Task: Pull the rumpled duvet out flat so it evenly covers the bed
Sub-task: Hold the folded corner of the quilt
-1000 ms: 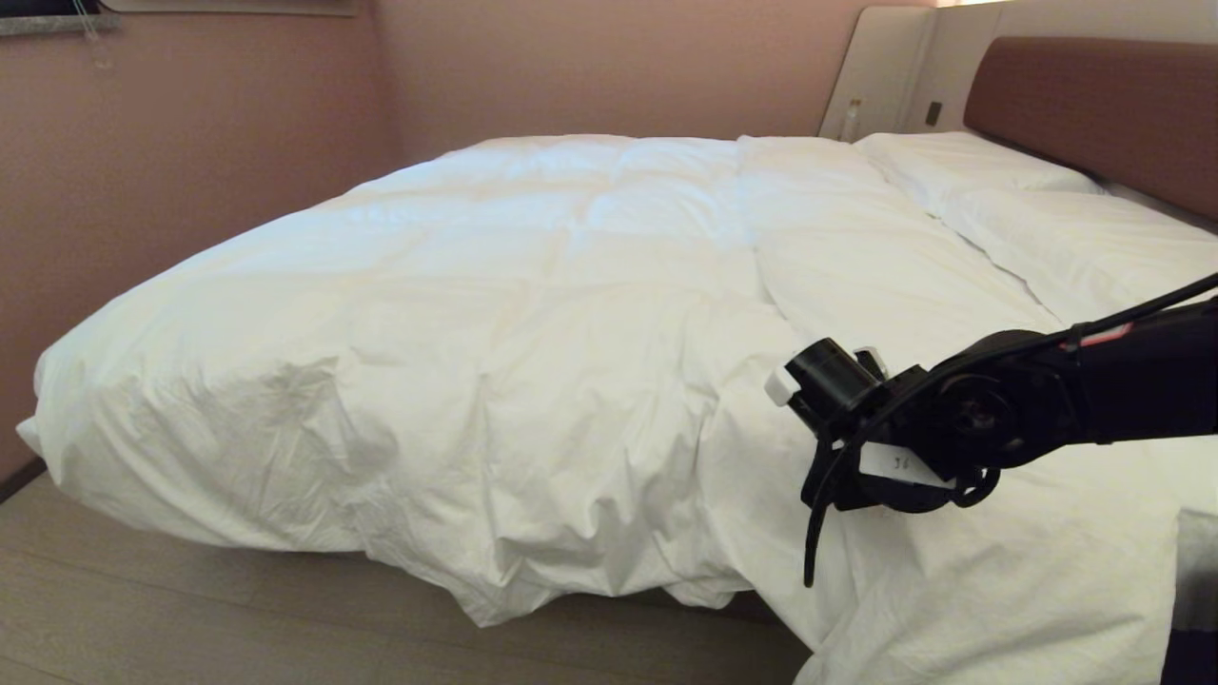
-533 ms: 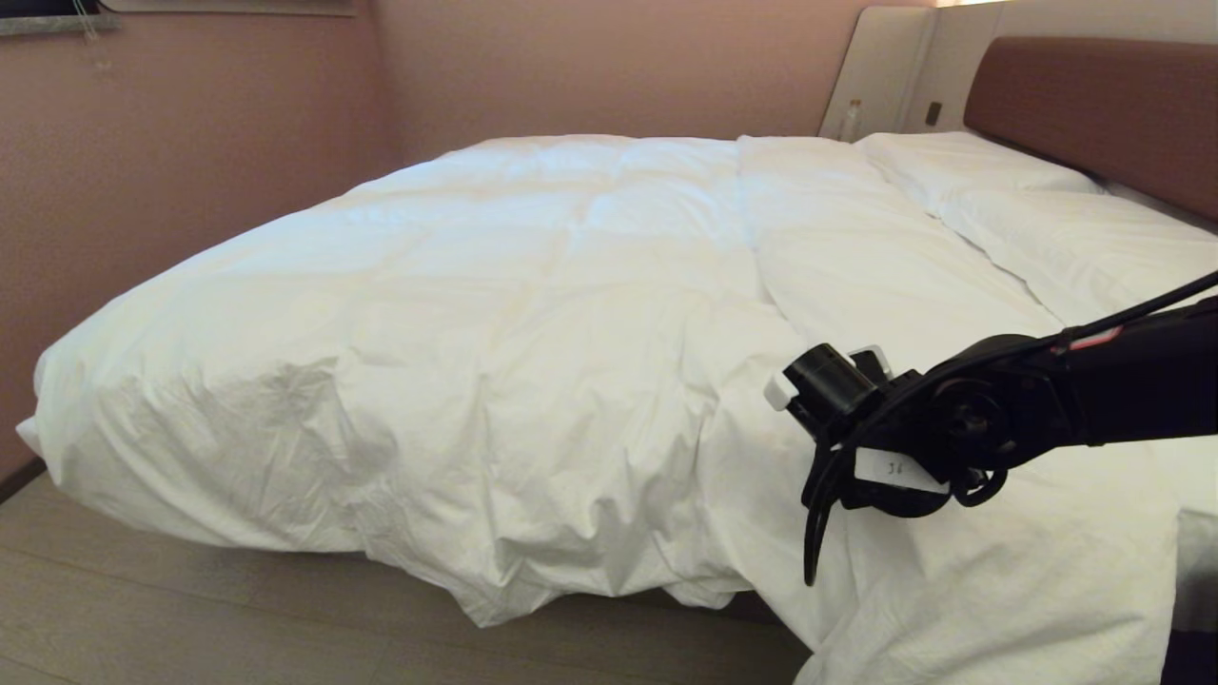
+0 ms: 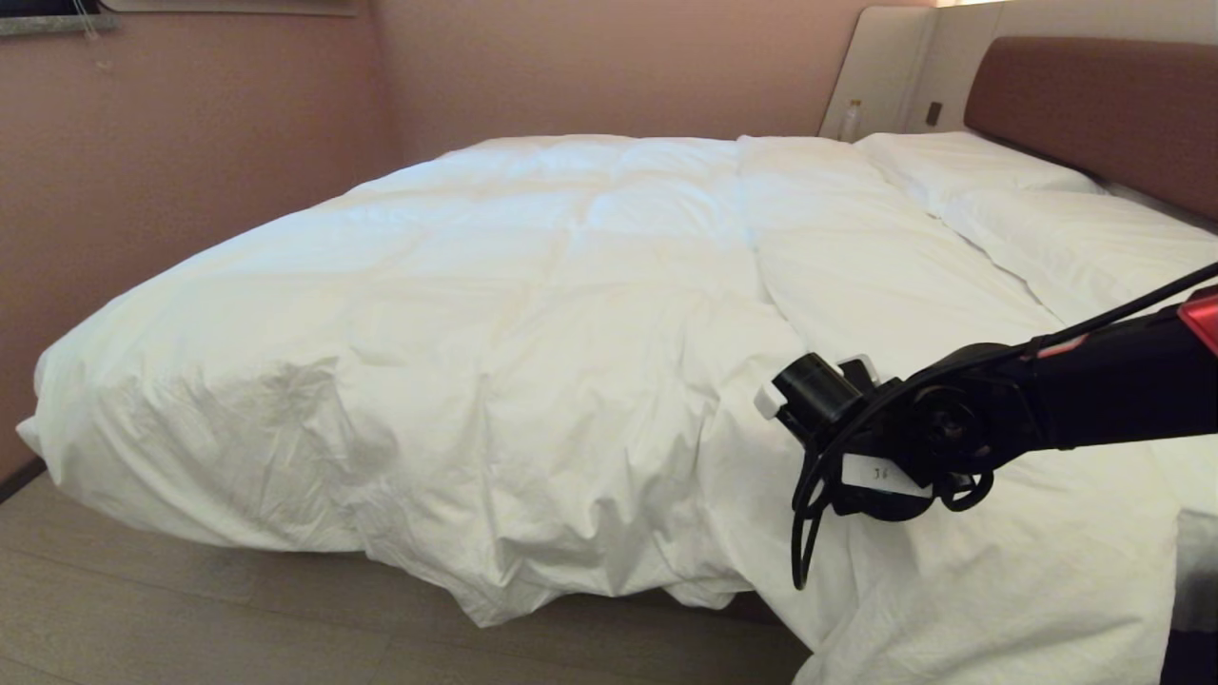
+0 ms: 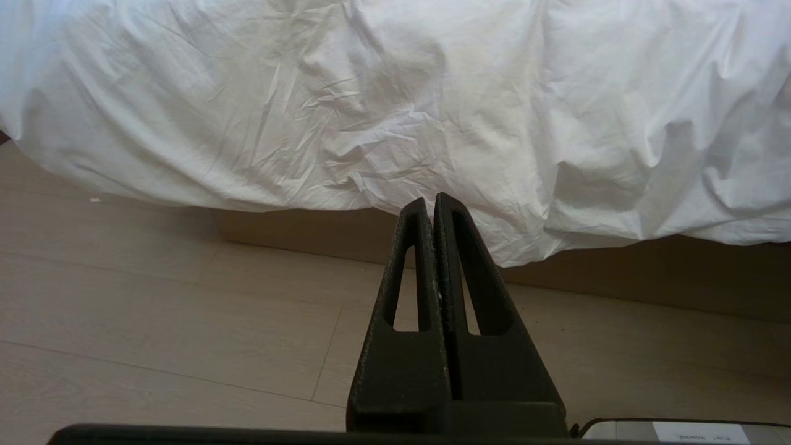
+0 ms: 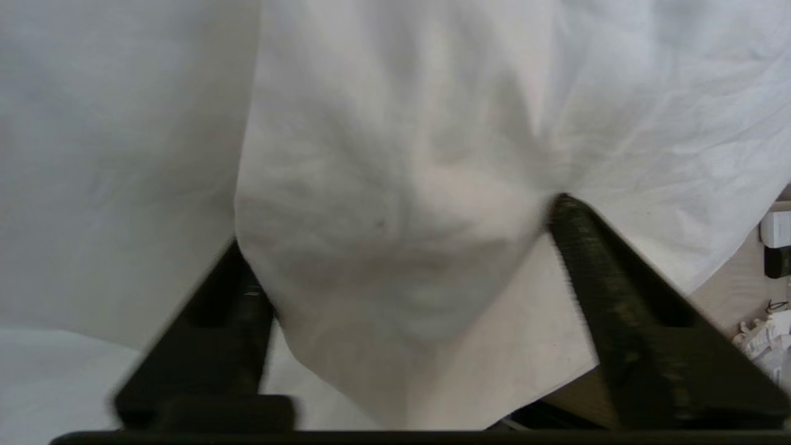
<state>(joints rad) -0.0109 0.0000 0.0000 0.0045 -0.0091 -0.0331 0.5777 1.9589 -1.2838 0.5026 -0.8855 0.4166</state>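
Note:
The puffy white duvet (image 3: 533, 314) lies over the bed (image 3: 1094, 105), bunched and creased along the near side, where it hangs toward the floor. My right arm (image 3: 952, 428) reaches in from the right above that near edge. In the right wrist view, my right gripper (image 5: 398, 224) stands open, with a hanging bulge of the duvet (image 5: 383, 154) between its two fingers. My left gripper (image 4: 429, 201) is shut and empty. It is held low over the floor, facing the duvet's drooping edge (image 4: 371, 93) and the bed's brown base (image 4: 296, 232).
Two white pillows (image 3: 971, 162) (image 3: 1094, 238) lie by the brown headboard. A small bottle (image 3: 850, 119) stands on the ledge behind. A pink wall (image 3: 190, 143) runs close along the bed's far side. Pale wood floor (image 3: 190, 609) lies in front.
My right wrist has edged slightly left and lower over the duvet's near side. The duvet itself looks the same.

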